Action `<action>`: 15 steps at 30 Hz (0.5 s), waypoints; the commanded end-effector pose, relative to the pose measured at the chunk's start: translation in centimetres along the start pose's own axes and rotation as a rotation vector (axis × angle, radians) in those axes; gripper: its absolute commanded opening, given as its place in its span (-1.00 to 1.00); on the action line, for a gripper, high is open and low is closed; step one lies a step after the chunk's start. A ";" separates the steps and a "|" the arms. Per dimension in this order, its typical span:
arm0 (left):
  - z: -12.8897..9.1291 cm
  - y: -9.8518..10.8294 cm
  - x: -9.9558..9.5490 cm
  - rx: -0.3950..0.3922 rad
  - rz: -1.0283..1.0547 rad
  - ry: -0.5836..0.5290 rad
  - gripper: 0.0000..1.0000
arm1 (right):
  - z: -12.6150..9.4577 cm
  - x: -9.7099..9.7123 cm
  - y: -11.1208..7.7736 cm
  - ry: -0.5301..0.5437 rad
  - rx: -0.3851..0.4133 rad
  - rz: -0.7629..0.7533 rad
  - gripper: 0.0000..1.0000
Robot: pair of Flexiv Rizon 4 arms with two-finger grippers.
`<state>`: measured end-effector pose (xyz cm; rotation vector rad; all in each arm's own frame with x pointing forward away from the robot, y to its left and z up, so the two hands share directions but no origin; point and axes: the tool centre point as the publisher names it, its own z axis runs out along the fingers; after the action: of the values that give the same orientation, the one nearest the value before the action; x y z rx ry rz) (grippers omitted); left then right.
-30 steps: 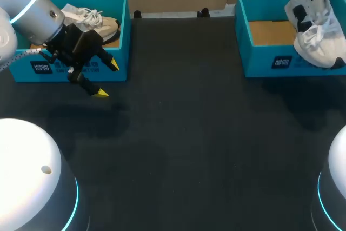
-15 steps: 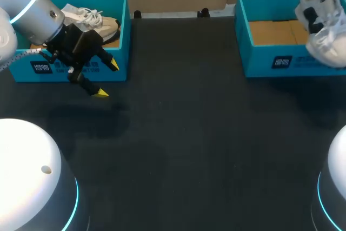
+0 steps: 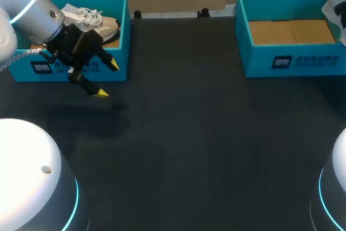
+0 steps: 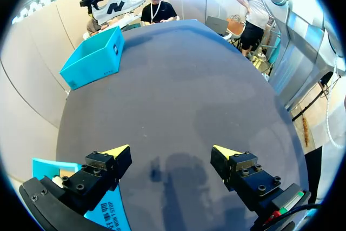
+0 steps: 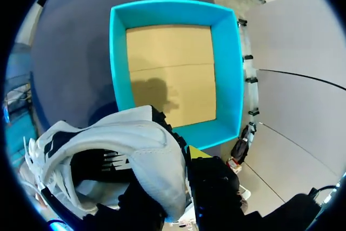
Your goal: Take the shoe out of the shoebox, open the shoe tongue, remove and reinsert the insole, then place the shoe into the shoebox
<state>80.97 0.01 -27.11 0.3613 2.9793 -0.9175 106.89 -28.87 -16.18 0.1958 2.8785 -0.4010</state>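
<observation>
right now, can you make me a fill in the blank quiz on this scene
The right shoebox is ___ inside.
The right gripper is ___ on the white shoe.
The left gripper is ___, holding nothing.
The beige shoe lies ___ the left shoebox.
Missing words: empty, shut, open, inside.

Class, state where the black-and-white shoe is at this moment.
Right wrist view: the black-and-white shoe hangs in the right hand, above the empty right shoebox; the head view shows a sliver at its right edge.
</observation>
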 end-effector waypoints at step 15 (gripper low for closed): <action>0.0 0.0 0.0 -0.003 0.001 0.001 1.00 | 2.1 -0.5 -3.2 0.046 0.031 0.260 -1.00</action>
<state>80.96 0.00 -27.10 0.3615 2.9793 -0.9175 107.24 -32.42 -17.36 0.4405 2.8593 -0.3775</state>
